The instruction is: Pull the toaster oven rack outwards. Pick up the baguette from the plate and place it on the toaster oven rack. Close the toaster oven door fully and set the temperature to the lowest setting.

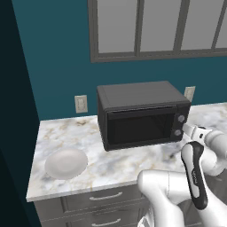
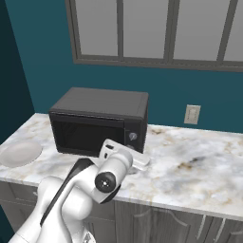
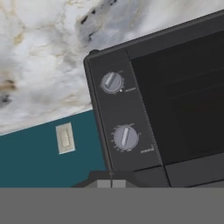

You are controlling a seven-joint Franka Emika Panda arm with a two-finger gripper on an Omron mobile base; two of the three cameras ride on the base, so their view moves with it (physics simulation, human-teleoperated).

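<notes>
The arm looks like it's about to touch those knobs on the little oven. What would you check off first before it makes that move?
1. Toaster oven door shut: ok, it stands closed against the front.
2. Plate emptied of the baguette: ok, the plate lies bare.
3. Baguette on the rack: cannot tell, the glass is too dark.
4. Gripper at the knob panel: ok, close beside the lower knob.
5. Gripper shut, holding nothing: ok.
6. Which knob sets temperature: cannot tell, the labels are unreadable in the hand view.
</notes>
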